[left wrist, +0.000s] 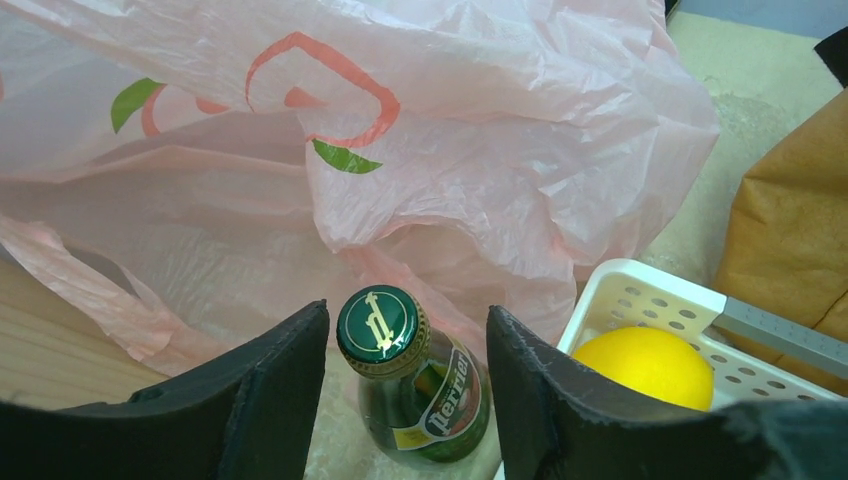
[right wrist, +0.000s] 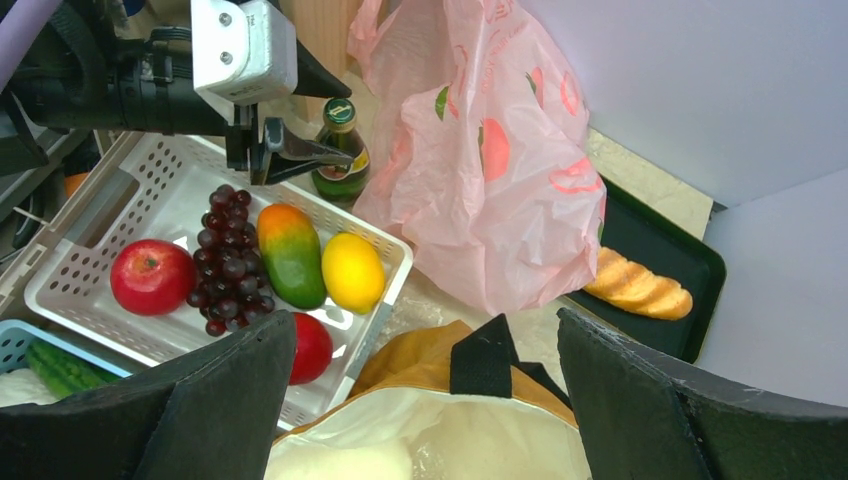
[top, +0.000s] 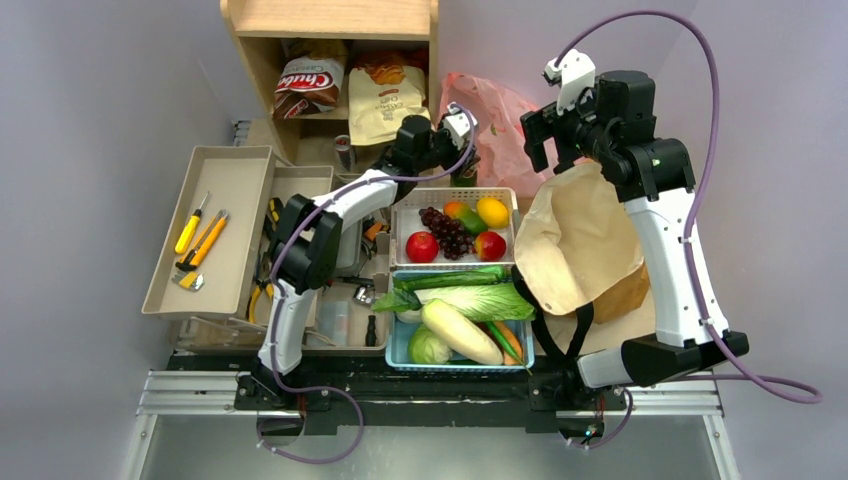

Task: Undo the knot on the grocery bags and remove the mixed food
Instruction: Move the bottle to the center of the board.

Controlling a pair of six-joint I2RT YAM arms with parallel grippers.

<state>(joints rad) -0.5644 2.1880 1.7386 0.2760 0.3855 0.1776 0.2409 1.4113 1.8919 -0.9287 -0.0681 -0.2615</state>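
Left jaws astride a green bottle by the pink bag; right jaws wide over the brown paper bag.

The left gripper (left wrist: 407, 312) stood released, its fingers flanking a green Perrier bottle (left wrist: 425, 395) with a gap showing beside one finger. The pink bag (left wrist: 450, 170) rose crumpled just behind the bottle, beyond the fingertips, and its knot could not be made out. The right gripper (right wrist: 422, 322) hung spread wide above the mouth of the brown paper bag (right wrist: 405, 368), whose black strap (right wrist: 480, 362) lay between the jaws without touching them. Red apples (right wrist: 152, 277) and dark grapes (right wrist: 228, 262) lay in the white basket (right wrist: 140, 190), next to both bags.
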